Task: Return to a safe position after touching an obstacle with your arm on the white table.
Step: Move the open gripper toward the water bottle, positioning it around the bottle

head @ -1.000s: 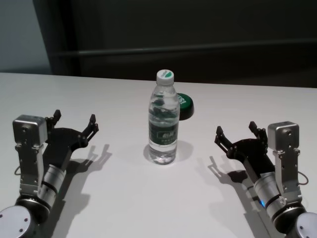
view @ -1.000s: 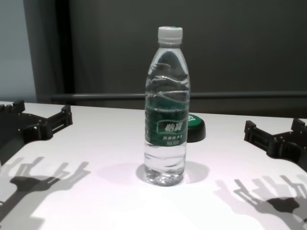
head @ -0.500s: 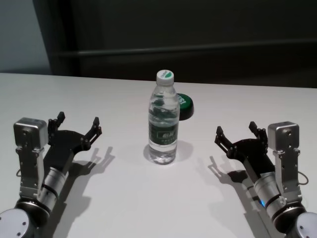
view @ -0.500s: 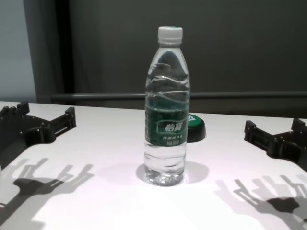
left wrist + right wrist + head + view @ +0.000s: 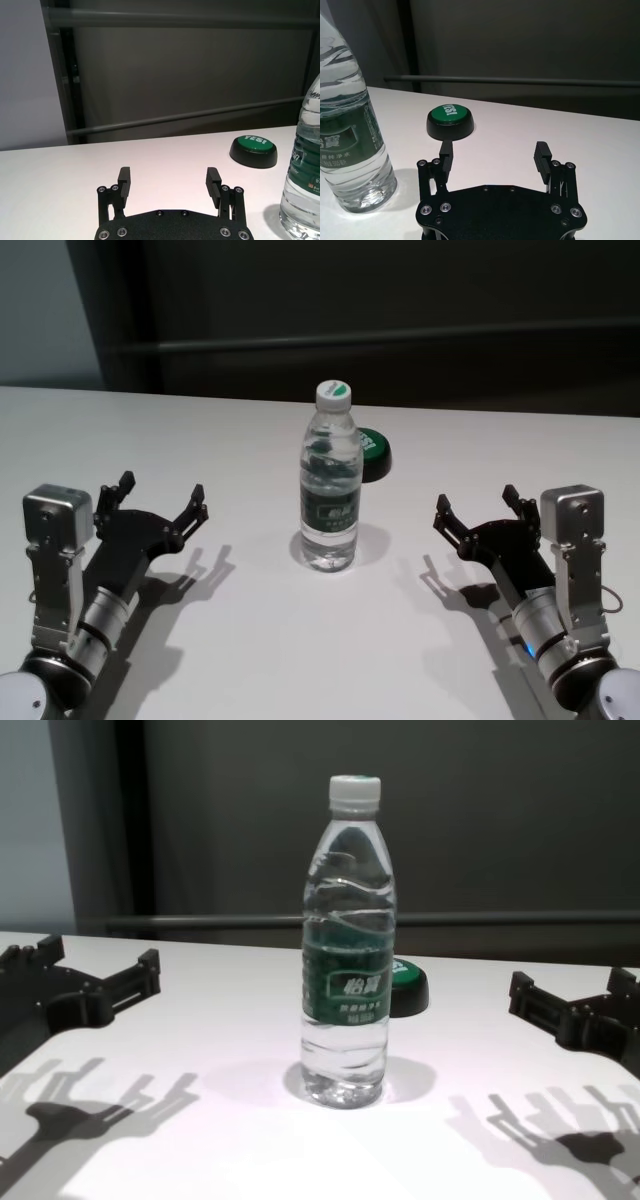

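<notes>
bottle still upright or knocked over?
Upright: the water bottle stands on its base on the white table, cap on top, both grippers clear.

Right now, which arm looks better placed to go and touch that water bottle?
Probably the right. The right gripper, open, sits nearer the water bottle on the white table; the left gripper, also open, sits farther off.

The water bottle point(image 5: 328, 485) is clear plastic with a white screw cap point(image 5: 333, 392) and a dark green label point(image 5: 329, 508) bearing white script. The push button point(image 5: 374, 454) has a black base and a green top lettered "YES!" in white. The counter point(image 5: 300, 640) is plain white. Both grippers are black.
</notes>
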